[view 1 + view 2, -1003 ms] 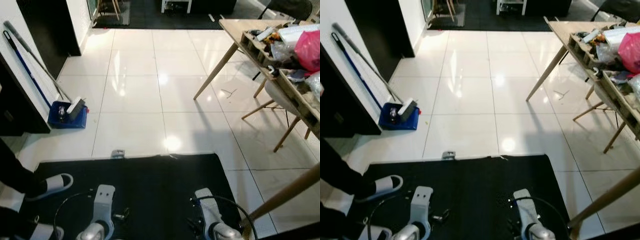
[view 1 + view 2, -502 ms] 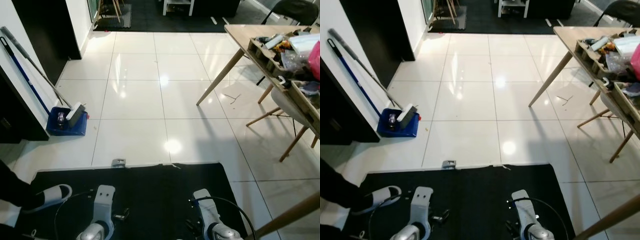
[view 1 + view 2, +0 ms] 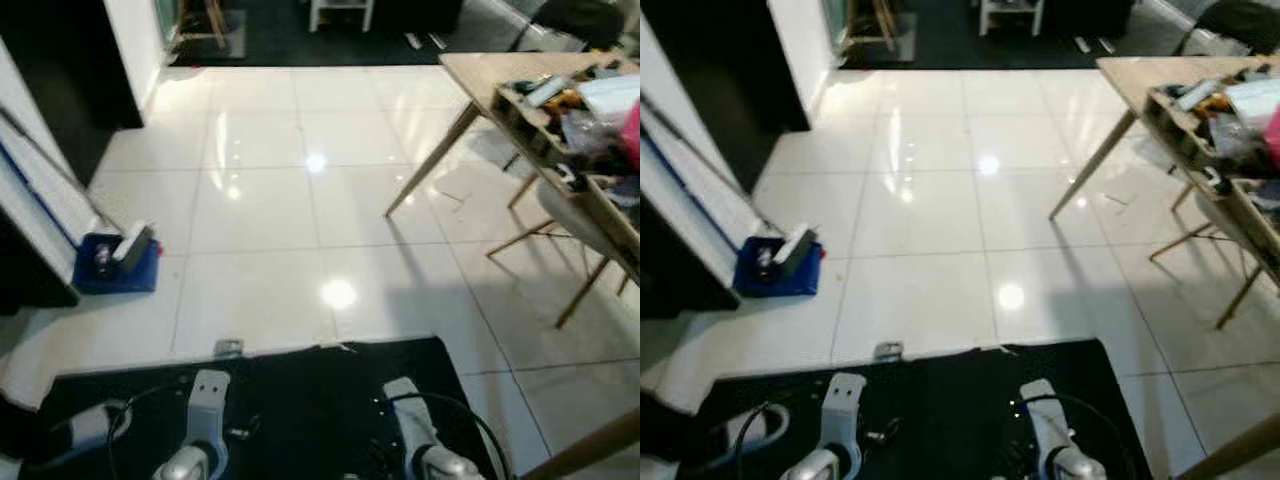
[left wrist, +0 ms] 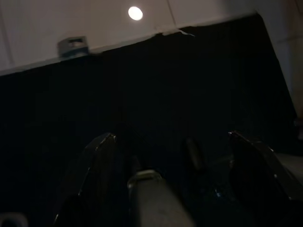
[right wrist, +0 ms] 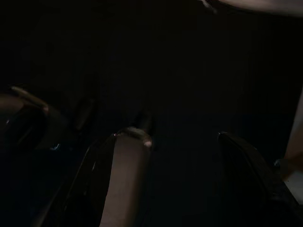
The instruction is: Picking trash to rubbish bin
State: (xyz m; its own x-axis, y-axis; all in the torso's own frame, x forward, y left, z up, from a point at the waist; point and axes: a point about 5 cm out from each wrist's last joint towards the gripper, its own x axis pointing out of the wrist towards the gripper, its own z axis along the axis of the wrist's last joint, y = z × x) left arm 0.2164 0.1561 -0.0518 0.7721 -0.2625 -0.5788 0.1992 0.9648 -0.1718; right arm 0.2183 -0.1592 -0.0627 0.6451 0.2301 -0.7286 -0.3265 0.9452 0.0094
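Note:
A small grey scrap of trash (image 3: 228, 347) lies on the white tiles right at the far edge of the black mat (image 3: 320, 400); it also appears in the left wrist view as a grey scrap (image 4: 72, 46). Both silver arms hang low over the mat, the left arm (image 3: 206, 398) and the right arm (image 3: 404, 408). My left gripper (image 4: 171, 136) is open above the mat with nothing between its fingers. My right gripper (image 5: 158, 142) is open in a very dark view, also holding nothing.
A blue dustpan (image 3: 115, 262) with a brush sits by the left wall, with mop handles (image 3: 45, 170) leaning above it. A cluttered wooden table (image 3: 560, 120) and chair legs (image 3: 575, 285) stand on the right. A person's slippered foot (image 3: 85, 428) rests on the mat's left.
The whole picture has shifted and blurred, so the camera moved. The person's foot has drawn back toward the lower left. Both arms hang as before.

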